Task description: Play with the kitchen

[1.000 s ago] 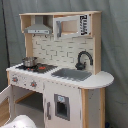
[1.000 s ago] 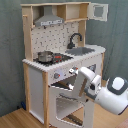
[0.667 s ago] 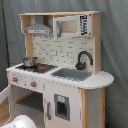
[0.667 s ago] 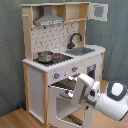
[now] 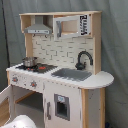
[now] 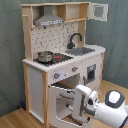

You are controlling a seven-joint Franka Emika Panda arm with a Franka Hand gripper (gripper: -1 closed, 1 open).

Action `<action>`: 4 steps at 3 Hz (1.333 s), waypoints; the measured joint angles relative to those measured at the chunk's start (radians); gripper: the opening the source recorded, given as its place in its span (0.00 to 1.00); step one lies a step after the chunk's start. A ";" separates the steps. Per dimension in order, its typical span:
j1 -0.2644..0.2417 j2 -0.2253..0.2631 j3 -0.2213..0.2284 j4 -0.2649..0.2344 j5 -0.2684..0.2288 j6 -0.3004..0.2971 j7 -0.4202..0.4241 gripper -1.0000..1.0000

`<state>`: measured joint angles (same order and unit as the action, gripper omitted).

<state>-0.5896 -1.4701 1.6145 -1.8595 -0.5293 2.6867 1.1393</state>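
A white and pale-wood toy kitchen (image 5: 57,70) stands against a grey curtain (image 5: 115,45), on a wooden floor (image 6: 15,119) in the second exterior view. Its oven door (image 6: 62,102) hangs open below the stovetop (image 6: 54,58), and nothing can be made out inside the oven. The upper cabinet door (image 6: 98,11) is swung open too. The grey sink (image 5: 71,74) sits near the counter's rounded end, with nothing visible in it, and the black faucet (image 5: 83,59) arches over its back edge. A small steel pot (image 6: 45,56) stands on the stovetop's back corner under the hood (image 5: 37,29); its contents cannot be seen.

The white arm (image 6: 107,107) reaches in from the second exterior view's lower right, its gripper (image 6: 80,103) at the open oven door; whether the fingers are spread or pinching cannot be told. Compared with a second ago, the arm has dropped lower and closer to the door. The kitchen itself has not moved.
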 joint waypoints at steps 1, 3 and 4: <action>0.000 0.001 0.044 -0.027 0.088 0.000 0.000 1.00; 0.038 0.035 0.133 -0.166 0.181 -0.029 -0.001 1.00; 0.084 0.060 0.164 -0.224 0.181 -0.087 -0.004 1.00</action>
<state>-0.5052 -1.4104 1.7784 -2.0836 -0.3479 2.5993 1.1351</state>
